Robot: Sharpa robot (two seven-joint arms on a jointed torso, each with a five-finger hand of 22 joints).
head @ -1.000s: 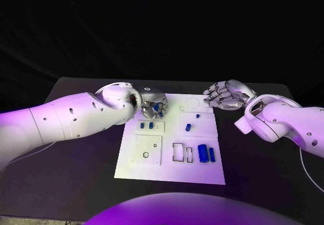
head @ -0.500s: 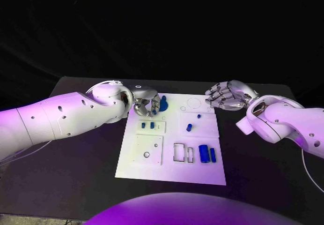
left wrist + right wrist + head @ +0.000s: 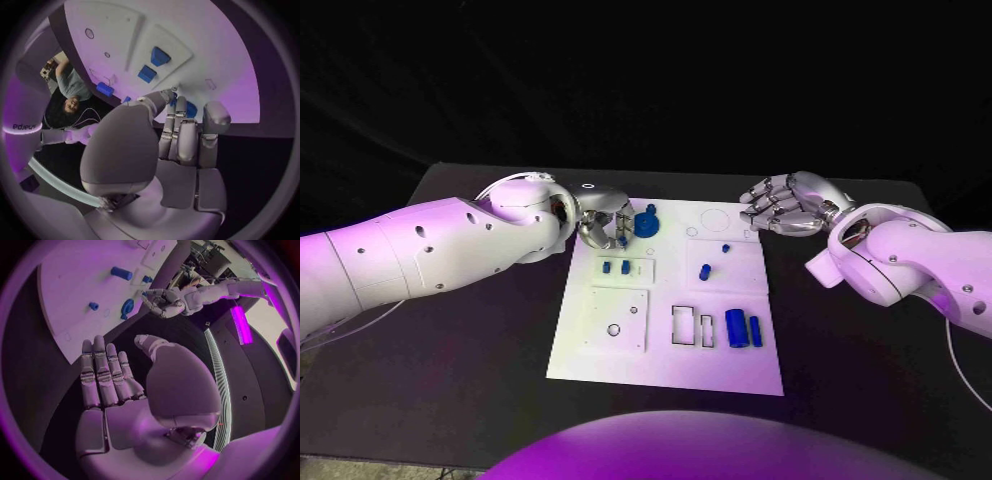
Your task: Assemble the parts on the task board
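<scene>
The task board (image 3: 668, 350) is a flat, matte white plate with shallow rectangular and round recesses, lying mid-table (image 3: 459, 370) on the black surface. A round blue part (image 3: 646, 222) sits at its far left corner; 2 blue cylinders (image 3: 741, 328) lie near the right edge. The silver left hand (image 3: 606, 225) hovers just beside the round part, fingers curled, pinching a small blue part. The right hand (image 3: 783, 205) hangs over the board's far right corner, released, fingers straight
</scene>
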